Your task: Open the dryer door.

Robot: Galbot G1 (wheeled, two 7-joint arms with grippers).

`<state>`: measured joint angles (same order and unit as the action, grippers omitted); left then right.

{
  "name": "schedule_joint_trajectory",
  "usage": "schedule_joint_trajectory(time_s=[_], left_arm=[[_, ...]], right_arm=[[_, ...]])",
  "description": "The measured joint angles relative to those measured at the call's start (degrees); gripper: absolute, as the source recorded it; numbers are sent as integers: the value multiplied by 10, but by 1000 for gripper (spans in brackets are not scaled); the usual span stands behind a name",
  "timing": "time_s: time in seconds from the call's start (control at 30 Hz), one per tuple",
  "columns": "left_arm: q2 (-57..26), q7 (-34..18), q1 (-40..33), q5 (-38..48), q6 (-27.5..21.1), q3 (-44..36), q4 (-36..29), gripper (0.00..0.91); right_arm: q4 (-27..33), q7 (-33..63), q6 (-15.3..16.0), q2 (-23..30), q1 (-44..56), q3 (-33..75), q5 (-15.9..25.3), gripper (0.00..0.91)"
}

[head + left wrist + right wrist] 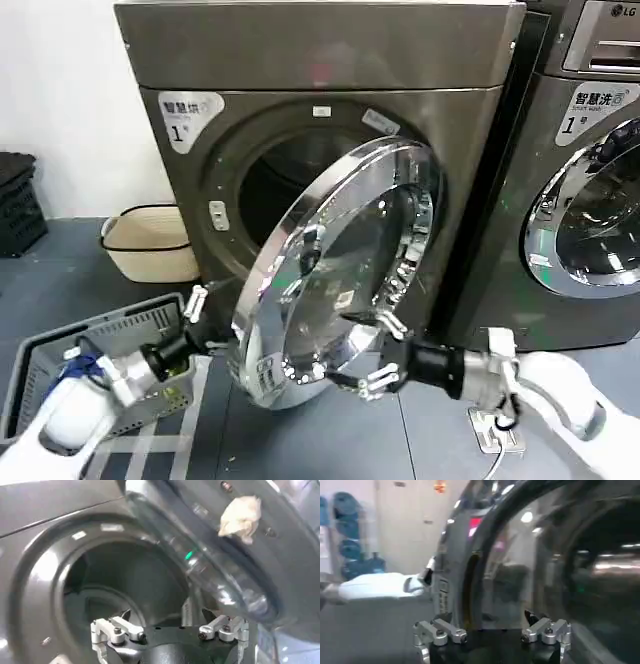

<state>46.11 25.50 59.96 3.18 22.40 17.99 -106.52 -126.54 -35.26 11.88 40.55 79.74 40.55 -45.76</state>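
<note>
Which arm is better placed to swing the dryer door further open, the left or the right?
Probably the left. The left gripper sits at the dryer door's free edge, on the drum side, jaws open. The right gripper faces the door's outer glass, so it could only push it shut.

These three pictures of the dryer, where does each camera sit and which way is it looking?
Head view: from the robot's head, down at the dryer door swung partly open; the left gripper and right gripper flank it.
Left wrist view: on the left arm, facing the drum opening; its open gripper shows.
Right wrist view: on the right arm, facing the door's glass; its open gripper shows.
All share the door.
</note>
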Motion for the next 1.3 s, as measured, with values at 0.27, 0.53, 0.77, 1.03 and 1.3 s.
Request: schedule_joint_trajectory(time_s=[0.27, 0.53, 0.77, 1.03, 1.3], left_arm=[[18, 8, -55, 4, 11, -72, 18, 907], [40, 8, -111, 8, 22, -142, 39, 907], [59, 6, -158, 10, 27, -203, 50, 907], [87, 4, -201, 10, 31, -259, 66, 907], [120, 1, -237, 7, 37, -310, 93, 907]], right_arm=[[-16, 42, -10, 76, 146, 182, 2, 907], [-15, 91, -11, 156, 233, 323, 27, 907], [15, 164, -19, 212, 273, 419, 72, 907], [59, 225, -46, 266, 295, 500, 120, 907], [110, 312, -51, 320, 298, 568, 145, 907]])
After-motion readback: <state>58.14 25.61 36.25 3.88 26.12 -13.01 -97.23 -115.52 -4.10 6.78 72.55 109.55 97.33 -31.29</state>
